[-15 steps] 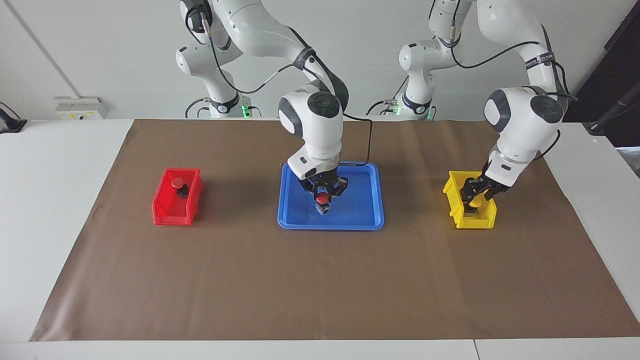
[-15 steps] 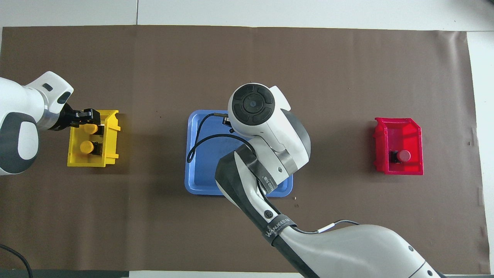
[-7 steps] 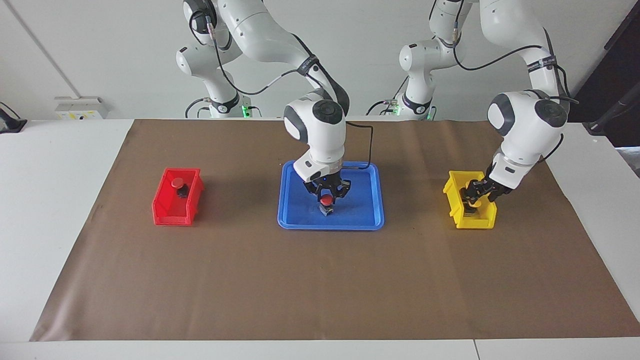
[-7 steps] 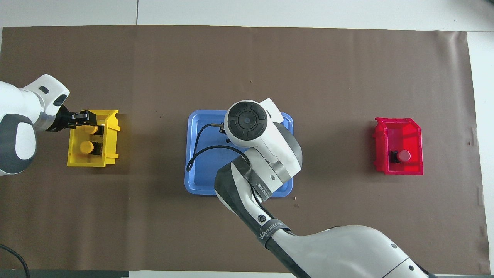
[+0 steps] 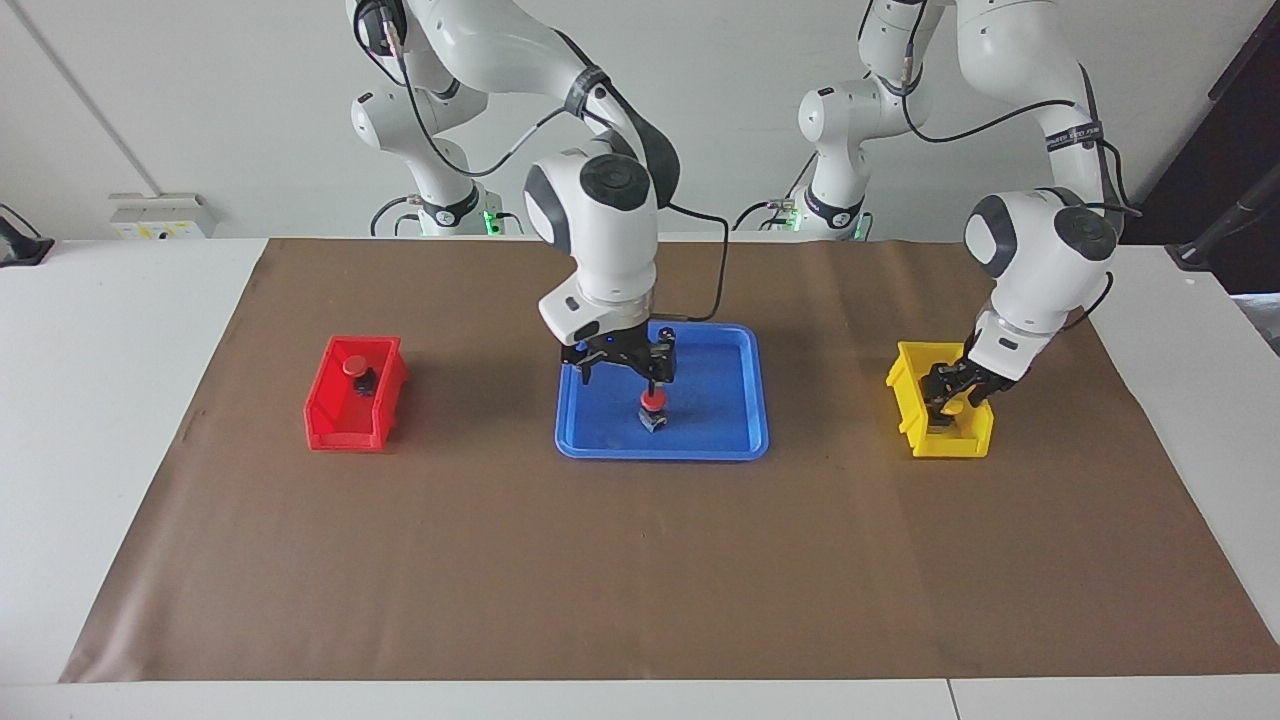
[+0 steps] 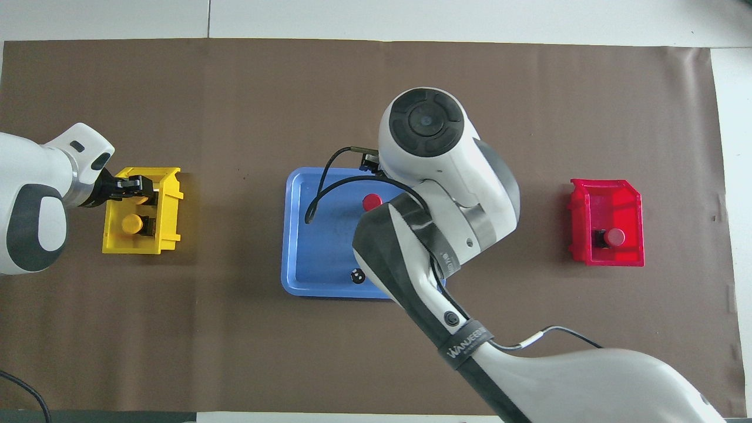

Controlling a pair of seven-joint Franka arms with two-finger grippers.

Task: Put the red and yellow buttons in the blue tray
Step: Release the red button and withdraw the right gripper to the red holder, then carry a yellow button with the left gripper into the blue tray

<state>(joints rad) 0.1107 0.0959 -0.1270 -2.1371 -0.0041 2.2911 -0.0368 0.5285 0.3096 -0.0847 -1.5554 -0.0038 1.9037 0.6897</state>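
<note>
the right gripper [image 5: 620, 368] hangs over the blue tray [image 5: 740, 345], fingers spread and holding nothing, and a red button [image 5: 651, 404] stands upright on the tray floor just below it, cap up. so that one looks delivered. the other red button [image 5: 354, 368] sits in the red bin [image 5: 330, 420], toward the right arm's end of the table, so the right arm is the nearer one for it.

over at the yellow bin [image 5: 905, 400], the left gripper [image 5: 952, 392] is down inside; whether its fingers have closed on a yellow button [image 6: 140, 198] i can't tell. a second yellow button [image 6: 131, 224] lies beside it in the bin, nearer the robots. from there the tray lies toward the table's middle.
</note>
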